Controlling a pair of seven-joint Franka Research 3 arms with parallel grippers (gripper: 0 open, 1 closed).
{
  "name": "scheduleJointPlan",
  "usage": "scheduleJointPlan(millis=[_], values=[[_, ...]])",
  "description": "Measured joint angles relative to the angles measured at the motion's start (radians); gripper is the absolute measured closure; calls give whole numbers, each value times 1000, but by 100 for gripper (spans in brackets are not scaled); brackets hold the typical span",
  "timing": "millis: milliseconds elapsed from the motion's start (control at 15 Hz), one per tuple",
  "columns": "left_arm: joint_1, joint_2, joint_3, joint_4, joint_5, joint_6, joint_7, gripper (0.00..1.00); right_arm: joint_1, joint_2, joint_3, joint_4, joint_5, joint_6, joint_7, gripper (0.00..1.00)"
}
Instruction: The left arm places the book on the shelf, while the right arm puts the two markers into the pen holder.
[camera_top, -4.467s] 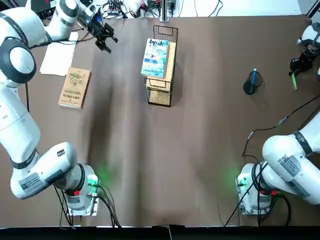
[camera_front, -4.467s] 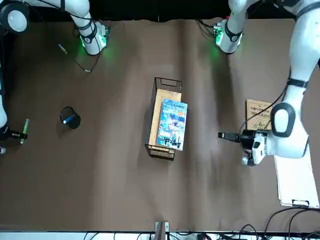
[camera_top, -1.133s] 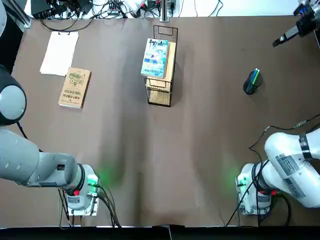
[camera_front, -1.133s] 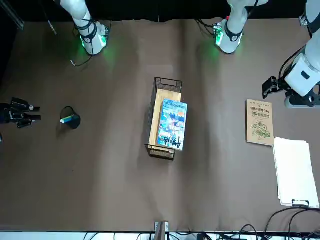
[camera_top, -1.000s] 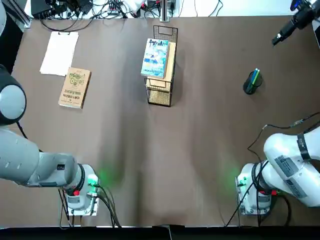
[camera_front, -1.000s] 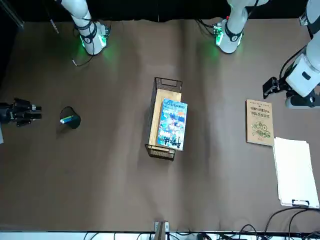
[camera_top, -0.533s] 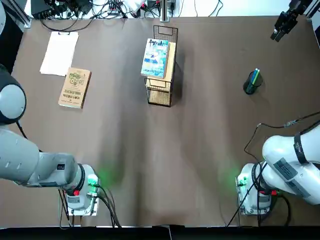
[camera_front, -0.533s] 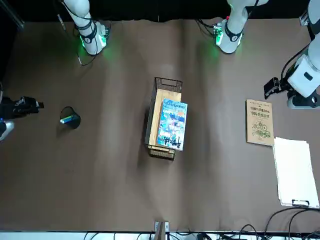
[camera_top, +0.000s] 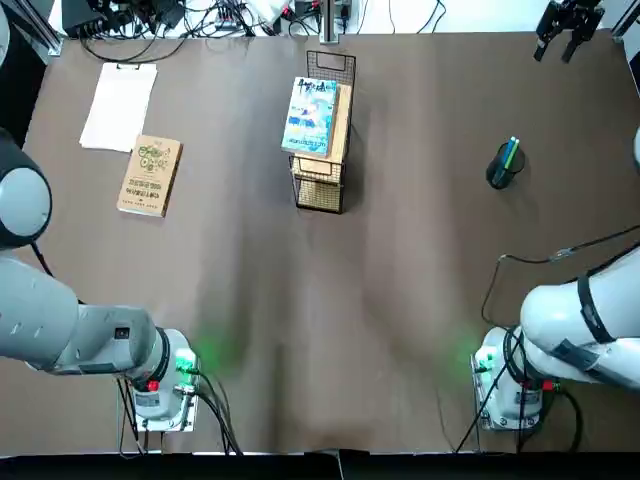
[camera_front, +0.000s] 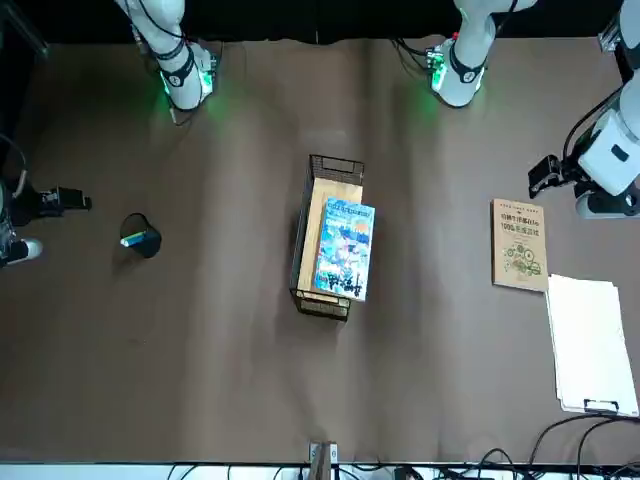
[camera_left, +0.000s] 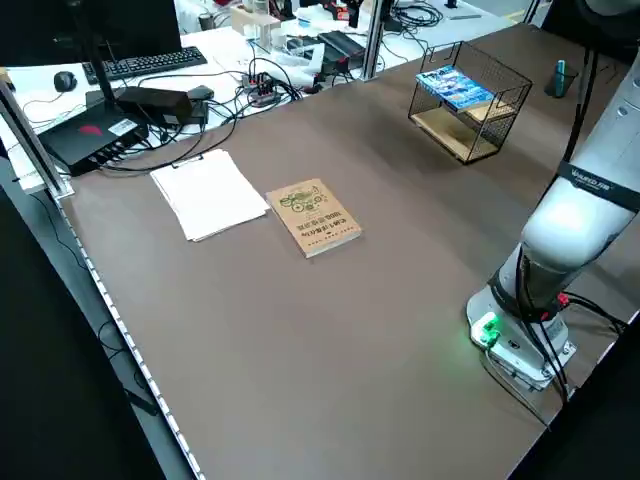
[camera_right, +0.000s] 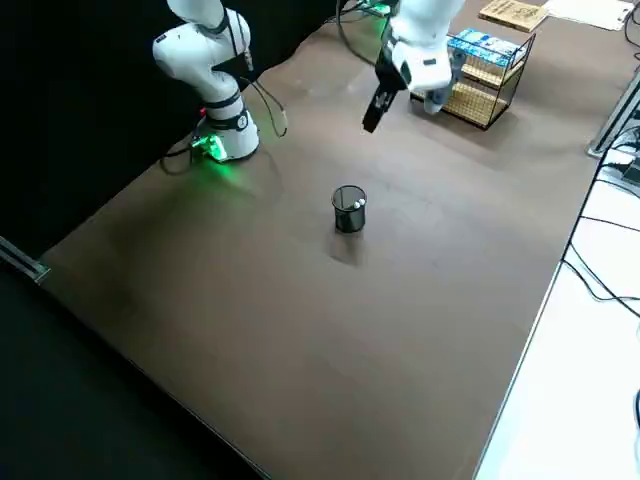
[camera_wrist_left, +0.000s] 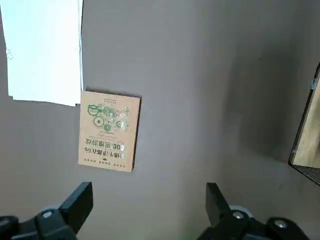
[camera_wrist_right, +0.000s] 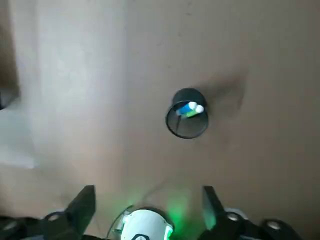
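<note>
1. The book (camera_top: 311, 116) lies flat on the wooden top board of the shelf (camera_top: 322, 178), around 12 o'clock on the brown surface (camera_top: 400, 300) in the top view, its blue-and-white cover facing up.
2. The two markers (camera_top: 511, 152), blue and green, stand side by side inside the pen holder (camera_top: 501, 170), which sits at about 2 o'clock on the surface, well apart from the shelf.
3. The right claw (camera_top: 560, 20) hangs above the far right corner, at 1 o'clock from the pen holder; its fingers (camera_wrist_right: 82, 205) are spread and pinch nothing.
4. The left claw (camera_wrist_left: 147, 212) is raised over the left part of the surface, its fingers (camera_wrist_left: 80, 202) spread wide and empty.
5. A tan-brown book (camera_top: 150, 175) lies flat at about 10 o'clock, with a white paper sheet (camera_top: 118, 105) just beyond it, edges nearly touching.
6. Cables and equipment lie past the far edge of the surface.
</note>
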Motion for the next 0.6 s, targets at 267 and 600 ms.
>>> scheduleJointPlan(millis=[267,600], values=[[8,0,0,0,-2,0,0,0,260,-85,-263,0,2,-1,68,0],[8,1,0,0,-2,0,0,0,321,-200,-276,-65,14,42,211,1]])
